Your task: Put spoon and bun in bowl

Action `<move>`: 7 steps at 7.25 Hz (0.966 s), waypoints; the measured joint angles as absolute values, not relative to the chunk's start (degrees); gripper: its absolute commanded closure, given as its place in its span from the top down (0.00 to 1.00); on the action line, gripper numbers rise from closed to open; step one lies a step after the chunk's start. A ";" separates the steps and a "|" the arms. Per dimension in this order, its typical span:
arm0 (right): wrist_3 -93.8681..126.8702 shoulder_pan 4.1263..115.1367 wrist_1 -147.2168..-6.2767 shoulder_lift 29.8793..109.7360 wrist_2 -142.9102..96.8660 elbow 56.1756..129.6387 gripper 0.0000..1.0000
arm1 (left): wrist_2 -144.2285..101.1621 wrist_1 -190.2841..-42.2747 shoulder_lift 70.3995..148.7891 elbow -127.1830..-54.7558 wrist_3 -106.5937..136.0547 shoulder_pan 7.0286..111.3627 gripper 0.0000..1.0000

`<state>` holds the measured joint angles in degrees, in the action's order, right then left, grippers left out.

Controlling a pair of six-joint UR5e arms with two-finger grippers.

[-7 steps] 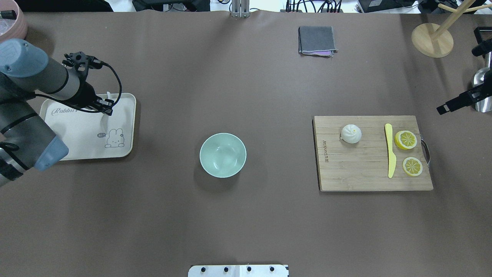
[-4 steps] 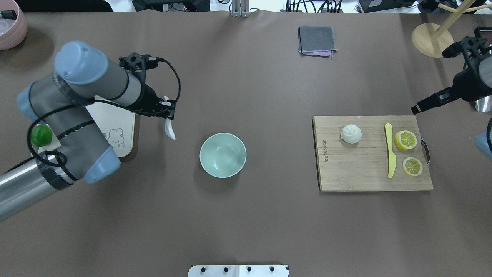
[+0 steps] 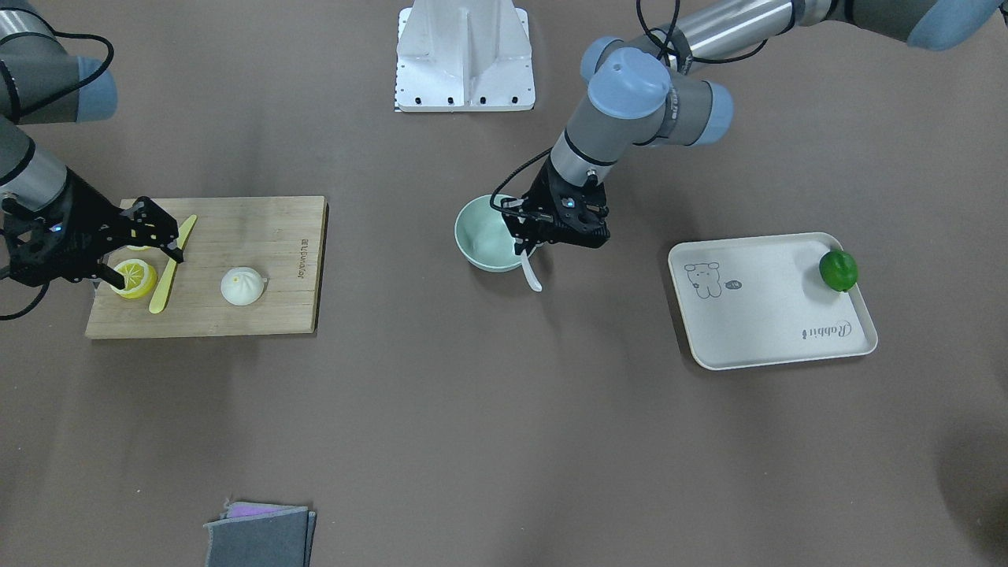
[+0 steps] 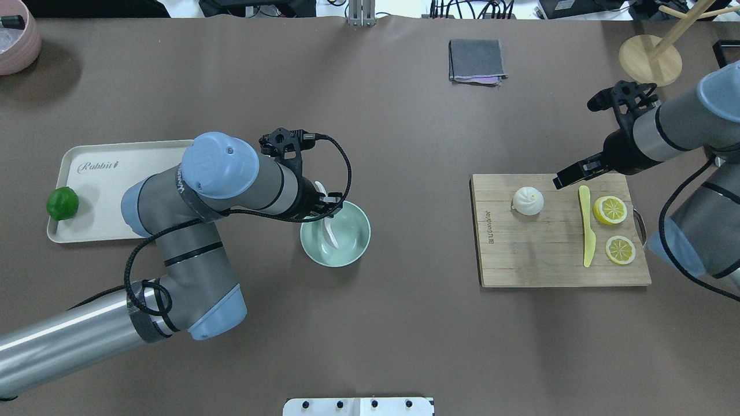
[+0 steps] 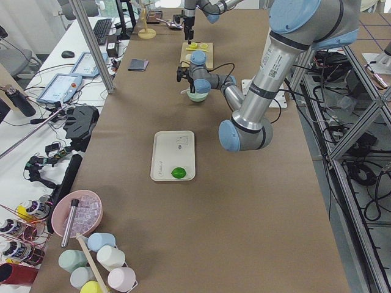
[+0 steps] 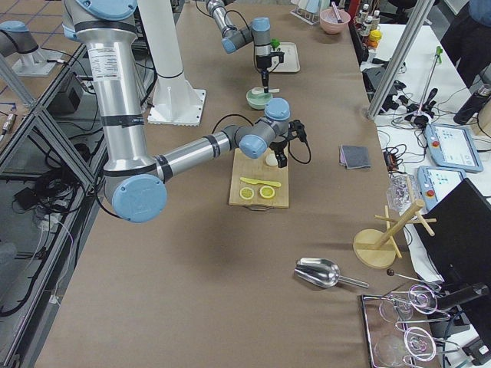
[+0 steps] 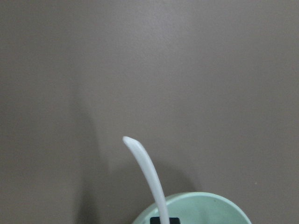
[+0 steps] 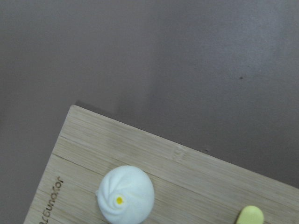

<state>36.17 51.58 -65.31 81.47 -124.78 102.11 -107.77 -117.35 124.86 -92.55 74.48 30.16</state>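
The pale mint-green bowl [image 4: 354, 245] stands mid-table; it also shows in the front view [image 3: 480, 236] and at the bottom of the left wrist view [image 7: 210, 210]. My left gripper [image 4: 327, 209] is shut on the white spoon [image 4: 330, 232] and holds it over the bowl's left rim, scoop end inside the bowl outline. The spoon's curved end sticks out past the rim [image 3: 533, 275] [image 7: 148, 177]. The white pleated bun [image 4: 528, 200] [image 8: 126, 195] sits on the wooden board. My right gripper [image 4: 569, 175] is open, hovering over the board's far edge just right of the bun.
The cutting board [image 4: 537, 260] also holds a yellow plastic knife [image 4: 587, 228] and two lemon slices [image 4: 610, 210]. A cream rabbit tray [image 4: 115, 190] with a green lime [image 4: 62, 203] lies at left. A grey cloth [image 4: 477, 59] and a wooden stand [image 4: 650, 59] are at the back.
My left arm has carried the spoon from the tray rightward to the bowl. My right arm has swung in from the table's right edge to the board's far edge near the bun.
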 measured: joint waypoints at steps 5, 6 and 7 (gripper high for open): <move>42.35 43.02 -65.41 78.23 -116.29 98.51 0.00 | -107.15 -117.33 124.67 -94.10 74.62 30.29 0.97; 42.37 43.00 -65.46 78.22 -116.17 98.20 0.00 | -107.16 -117.33 124.64 -94.12 74.60 30.46 0.97; 42.48 43.23 -65.50 78.22 -116.32 98.13 0.00 | -107.26 -117.33 124.63 -94.16 74.48 30.86 0.97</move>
